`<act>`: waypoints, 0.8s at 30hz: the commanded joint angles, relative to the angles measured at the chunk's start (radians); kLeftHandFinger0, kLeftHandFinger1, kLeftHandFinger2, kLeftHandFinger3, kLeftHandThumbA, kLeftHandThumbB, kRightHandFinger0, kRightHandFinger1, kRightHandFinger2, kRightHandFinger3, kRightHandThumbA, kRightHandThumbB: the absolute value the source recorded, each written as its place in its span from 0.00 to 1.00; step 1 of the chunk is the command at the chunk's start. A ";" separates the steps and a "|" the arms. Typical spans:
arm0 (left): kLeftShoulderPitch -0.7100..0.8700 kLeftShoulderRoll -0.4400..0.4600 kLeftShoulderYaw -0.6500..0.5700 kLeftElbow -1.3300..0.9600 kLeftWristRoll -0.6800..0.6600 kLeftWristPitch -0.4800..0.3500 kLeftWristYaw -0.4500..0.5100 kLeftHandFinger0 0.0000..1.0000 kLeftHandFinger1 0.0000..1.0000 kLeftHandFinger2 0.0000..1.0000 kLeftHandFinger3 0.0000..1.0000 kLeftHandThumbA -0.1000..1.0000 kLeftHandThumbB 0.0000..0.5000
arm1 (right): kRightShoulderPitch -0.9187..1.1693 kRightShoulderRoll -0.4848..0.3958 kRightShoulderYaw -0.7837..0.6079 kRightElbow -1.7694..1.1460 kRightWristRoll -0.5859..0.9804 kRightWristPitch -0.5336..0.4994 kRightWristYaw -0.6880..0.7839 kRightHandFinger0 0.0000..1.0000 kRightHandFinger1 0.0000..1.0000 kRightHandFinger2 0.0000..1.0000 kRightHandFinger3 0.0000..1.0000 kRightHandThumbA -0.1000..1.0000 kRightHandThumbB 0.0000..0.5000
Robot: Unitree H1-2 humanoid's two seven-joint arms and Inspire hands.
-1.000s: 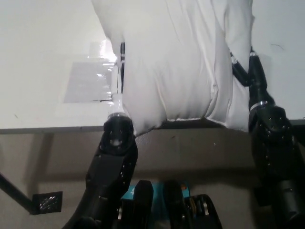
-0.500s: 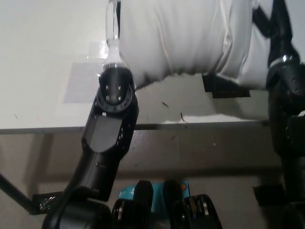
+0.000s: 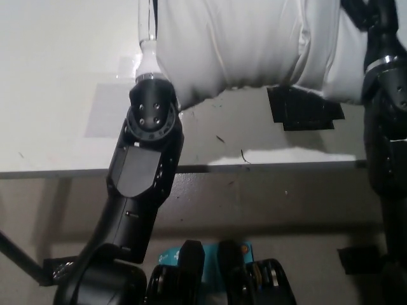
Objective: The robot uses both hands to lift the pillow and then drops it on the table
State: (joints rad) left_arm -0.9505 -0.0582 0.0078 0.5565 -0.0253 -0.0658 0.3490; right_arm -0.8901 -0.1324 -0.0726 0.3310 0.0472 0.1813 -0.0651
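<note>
Here, going outward from the table's near edge:
Table [image 3: 51, 146]: its near edge is running below everything else, with a patch of black tape [image 3: 304, 109] lying beyond that edge.
Pillow [image 3: 248, 44]: it is hanging above the table, its lower hem clearing the tape, probably because it is being squeezed from both sides.
Left hand [image 3: 147, 35]: it is pressing the pillow's left flank; I cannot tell how the fingers are set.
Right hand [image 3: 375, 28]: it is pressing the opposite flank, fingers hidden, so no telling.

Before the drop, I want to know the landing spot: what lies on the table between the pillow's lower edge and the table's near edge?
In the head view, black tape and bare table lie below the pillow.
</note>
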 commanded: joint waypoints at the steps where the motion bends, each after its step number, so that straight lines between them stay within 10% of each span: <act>1: -0.016 -0.053 -0.051 0.013 0.020 -0.033 -0.080 1.00 1.00 1.00 1.00 1.00 0.54 | -0.011 0.038 0.072 0.065 -0.014 -0.091 0.077 1.00 1.00 1.00 1.00 1.00 0.90; 9: 0.109 -0.047 -0.047 0.169 0.012 -0.141 -0.093 1.00 1.00 1.00 1.00 1.00 0.55 | 0.134 0.060 0.096 0.203 -0.007 -0.149 0.091 1.00 1.00 1.00 1.00 1.00 0.79; 23: 0.171 0.033 -0.043 0.240 0.047 -0.179 -0.081 1.00 1.00 1.00 1.00 1.00 0.31 | 0.183 0.041 0.073 0.282 0.011 -0.216 0.101 1.00 1.00 1.00 1.00 1.00 0.87; 24: 0.171 0.039 -0.041 0.226 0.041 -0.178 -0.089 1.00 1.00 1.00 1.00 1.00 0.40 | 0.192 0.035 0.071 0.248 0.009 -0.214 0.098 1.00 1.00 1.00 1.00 1.00 0.92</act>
State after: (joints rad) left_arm -0.7506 -0.0217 -0.0080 0.8311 -0.0152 -0.1873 0.3203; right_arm -0.6908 -0.1094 -0.0209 0.6552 0.0400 0.0012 -0.0380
